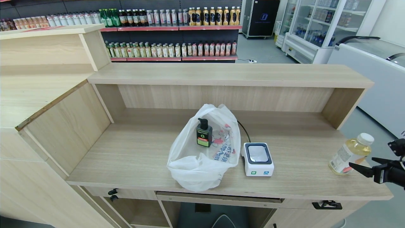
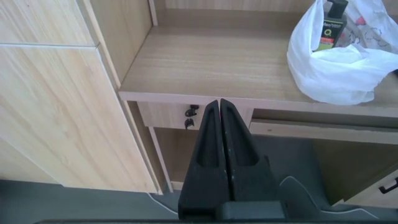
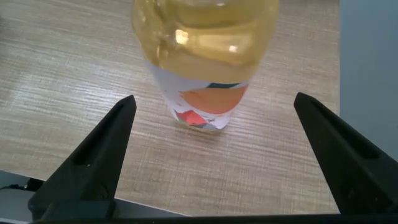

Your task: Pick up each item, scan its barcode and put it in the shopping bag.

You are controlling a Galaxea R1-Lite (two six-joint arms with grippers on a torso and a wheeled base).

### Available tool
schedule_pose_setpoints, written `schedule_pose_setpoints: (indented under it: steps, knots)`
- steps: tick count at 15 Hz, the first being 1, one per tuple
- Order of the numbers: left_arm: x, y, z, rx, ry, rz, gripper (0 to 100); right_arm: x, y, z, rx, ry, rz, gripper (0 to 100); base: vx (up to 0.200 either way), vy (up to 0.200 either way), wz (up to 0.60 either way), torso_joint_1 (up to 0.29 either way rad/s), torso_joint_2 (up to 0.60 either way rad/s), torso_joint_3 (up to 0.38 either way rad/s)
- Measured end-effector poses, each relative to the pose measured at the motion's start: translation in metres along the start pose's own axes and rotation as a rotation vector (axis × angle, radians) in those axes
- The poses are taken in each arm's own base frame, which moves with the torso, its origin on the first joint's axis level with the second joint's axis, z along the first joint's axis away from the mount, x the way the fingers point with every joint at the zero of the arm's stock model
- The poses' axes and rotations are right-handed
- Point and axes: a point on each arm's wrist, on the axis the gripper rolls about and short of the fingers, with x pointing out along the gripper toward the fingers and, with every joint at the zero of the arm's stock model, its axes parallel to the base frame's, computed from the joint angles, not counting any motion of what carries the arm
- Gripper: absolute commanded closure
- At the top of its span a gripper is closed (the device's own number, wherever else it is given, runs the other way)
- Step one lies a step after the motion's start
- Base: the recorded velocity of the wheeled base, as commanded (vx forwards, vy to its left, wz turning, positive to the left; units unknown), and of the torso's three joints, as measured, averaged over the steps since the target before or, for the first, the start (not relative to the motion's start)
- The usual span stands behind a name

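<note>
A clear bottle of yellow drink [image 1: 349, 154] with a white cap stands at the right end of the wooden counter [image 1: 142, 152]. My right gripper [image 1: 360, 167] is open just in front of it, its fingers [image 3: 99, 155] spread wider than the bottle [image 3: 205, 56] and short of it. A white plastic shopping bag [image 1: 199, 158] lies open mid-counter with a black pump bottle [image 1: 204, 133] standing inside. The white barcode scanner [image 1: 257, 159] sits right of the bag. My left gripper [image 2: 219, 112] is shut, held below the counter's front edge at the left, with the bag [image 2: 339, 62] farther off.
A raised shelf [image 1: 227, 74] runs along the back of the counter, with a side wall [image 1: 69, 126] on the left. The scanner's cable [image 1: 244, 129] trails behind the bag. Drawers with keys [image 2: 190, 116] sit under the counter edge. Store shelves and fridges stand beyond.
</note>
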Motion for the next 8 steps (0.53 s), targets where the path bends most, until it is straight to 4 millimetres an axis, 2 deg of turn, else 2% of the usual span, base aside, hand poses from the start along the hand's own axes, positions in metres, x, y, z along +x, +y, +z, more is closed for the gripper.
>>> schedule_pose_setpoints:
  steps: [8]
  knots:
    - [0.000, 0.000, 0.000, 0.000, 0.000, 0.000, 100, 0.030, 0.011, 0.003, -0.047, -0.034, 0.064, 0, 0.000, 0.000, 0.00, 0.000, 0.00, 0.000]
